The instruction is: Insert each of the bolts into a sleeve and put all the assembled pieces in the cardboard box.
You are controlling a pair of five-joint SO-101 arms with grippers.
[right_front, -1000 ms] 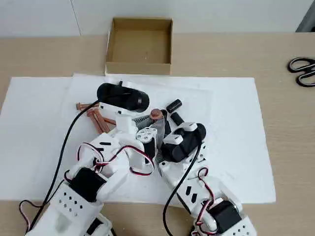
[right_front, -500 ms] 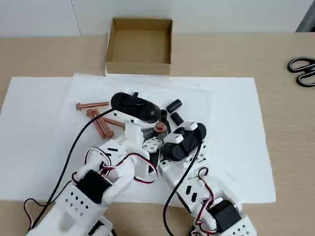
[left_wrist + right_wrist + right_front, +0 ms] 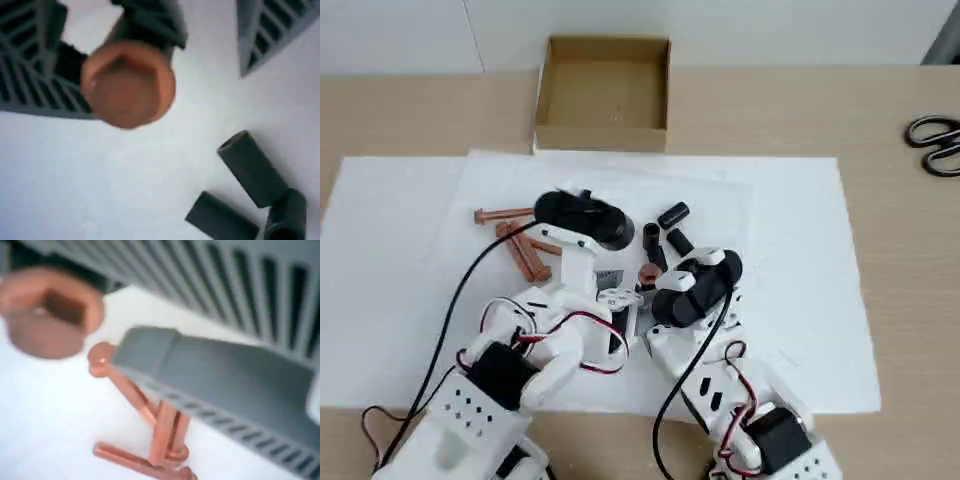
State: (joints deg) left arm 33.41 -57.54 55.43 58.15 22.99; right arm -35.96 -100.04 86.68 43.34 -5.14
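Copper-coloured bolt with a round socket head (image 3: 648, 272): it sits head-up between the two arm tips, over the white paper sheet (image 3: 800, 300), just short of the loose sleeves. The left gripper (image 3: 616, 280) and the right gripper (image 3: 642, 295) crowd it from either side. You cannot tell from any view whether either one is clamped on it or parted. The left wrist view shows a dark shape at the head's edge. It may be a sleeve, but that is not certain.

Elsewhere:
- The remaining copper-coloured bolts (image 3: 525, 250) lie in a crossed pile on the paper, right beside the left arm.
- Three short black tubular sleeves (image 3: 672, 214) lie close together just beyond the grippers, toward the box.
- The open square cardboard box (image 3: 605, 138) stands at the paper's far edge, and its floor shows bare.

Handling, as a judgement:
- **Bolt:** it is likely rigid, light and smooth. The round shank will tend to roll on the paper and twist in a loose pinch. Take it across the shank right under the head, so the head works as a stop and the free end stays clear for the sleeve.
- **Sleeve:** it looks like a light, hollow, stiff tube that rolls easily when nudged. Grip it across the outer wall near mid-length and keep one bore end unobstructed.
- **Alignment:** expect the fit to be sensitive to it. A tilted bolt will probably push the sleeve away rather than enter.
- **Assembled piece:** carry it by the sleeve with the head upward, or the bolt may slide out on the way to the box.
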